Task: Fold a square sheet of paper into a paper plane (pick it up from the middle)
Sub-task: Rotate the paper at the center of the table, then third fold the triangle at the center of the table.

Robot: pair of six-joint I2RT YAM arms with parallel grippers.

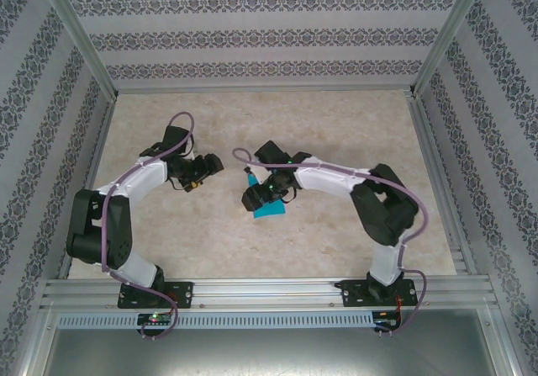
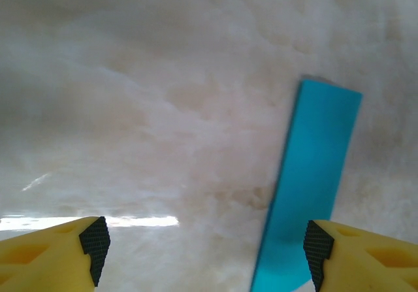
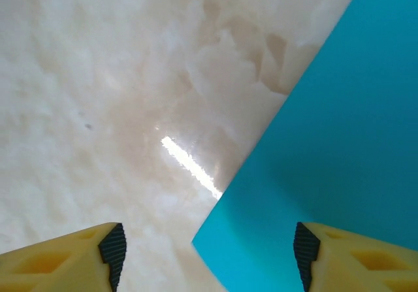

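Observation:
The teal-blue sheet of paper (image 1: 271, 210) lies on the table at mid-centre, partly hidden under my right gripper (image 1: 252, 196). In the right wrist view the paper (image 3: 339, 142) spreads across the right side with a corner reaching between the jaws; my right gripper (image 3: 209, 253) stands open above it. In the left wrist view the paper (image 2: 313, 168) looks like a narrow slanted strip beside the right pad (image 2: 319, 249). My left gripper (image 2: 207, 249) is open with the strip's lower end and bare table showing between its jaws. From above, the left gripper (image 1: 207, 171) sits just left of the paper, facing the right one.
The beige marbled table (image 1: 336, 132) is boxed in by patterned walls and aluminium rails (image 1: 261, 90). Both arm bases stand on the front rail (image 1: 269, 290). Purple cables loop over each arm.

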